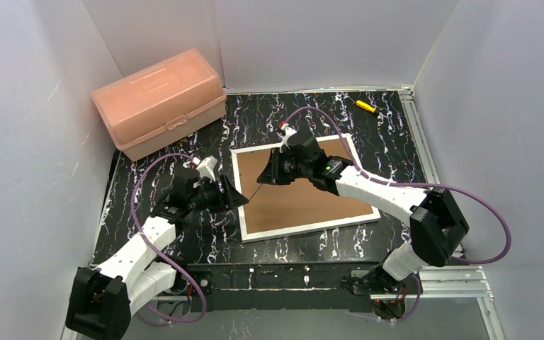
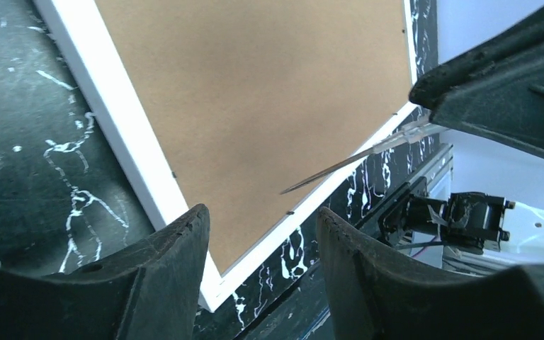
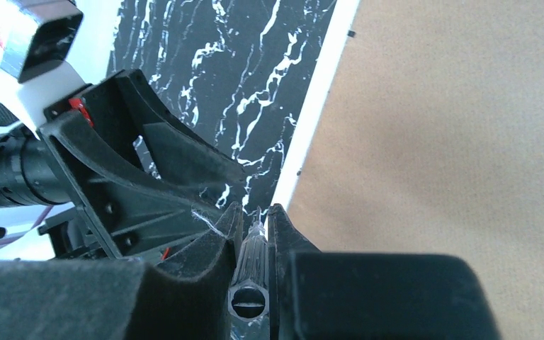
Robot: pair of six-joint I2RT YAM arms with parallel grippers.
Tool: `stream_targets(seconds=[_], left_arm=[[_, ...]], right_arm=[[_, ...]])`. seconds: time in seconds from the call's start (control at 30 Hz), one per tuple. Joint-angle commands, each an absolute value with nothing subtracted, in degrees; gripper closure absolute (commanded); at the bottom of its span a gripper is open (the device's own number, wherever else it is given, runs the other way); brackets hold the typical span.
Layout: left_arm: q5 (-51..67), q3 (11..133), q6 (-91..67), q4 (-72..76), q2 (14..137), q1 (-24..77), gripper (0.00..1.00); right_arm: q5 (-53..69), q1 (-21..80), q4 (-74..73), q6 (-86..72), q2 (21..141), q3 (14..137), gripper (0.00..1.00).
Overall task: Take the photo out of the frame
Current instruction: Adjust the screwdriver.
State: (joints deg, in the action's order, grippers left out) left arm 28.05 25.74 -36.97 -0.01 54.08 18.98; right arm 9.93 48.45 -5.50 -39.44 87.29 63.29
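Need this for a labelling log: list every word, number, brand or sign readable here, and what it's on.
None can be read.
The frame, back up: plain brown board, no print.
The pink box: no label shows.
The grey block on the left arm: faint marks, too blurred to read.
The tool in the right gripper: no marking shows.

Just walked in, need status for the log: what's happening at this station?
The frame lies face down on the table, brown back up. The right gripper is shut on a thin pointed tool, its tip over the back near the edge by the left arm. The left gripper hovers open beside that edge. The photo isn't visible.
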Motion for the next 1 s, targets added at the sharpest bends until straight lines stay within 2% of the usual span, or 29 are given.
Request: stream_targets(seconds=[0.0, 0.13, 0.37, 0.47, 0.67, 0.97], left_arm=[[30.37, 25.23, -36.97, 2.81, 54.28, 21.44, 0.44], [29.89, 26.27, -36.44, 2.89, 55.86, 22.81, 0.42], [29.96, 28.18, -35.92, 3.01, 58.22, 23.69, 0.51], [27.37, 28.30, -35.60, 2.52, 58.50, 24.27, 0.52], [16.36, 29.85, -36.46, -5.36, 57.78, 24.28, 0.60], [13.21, 31.88, -35.39, -8.50, 57.04, 24.26, 0.64]], right_arm=[[11.91, 48.54, -0.46, -41.83, 86.31, 63.30, 0.99], [14.66, 48.56, 1.87, -42.74, 87.52, 63.94, 0.99], [18.17, 48.47, 3.39, -44.60, 88.89, 64.08, 0.99], [19.29, 48.48, 3.81, -46.14, 89.42, 64.07, 0.99], [20.81, 48.49, 2.74, -46.85, 90.23, 63.88, 0.99], [25.07, 48.51, -0.96, -44.75, 91.55, 61.51, 0.99]])
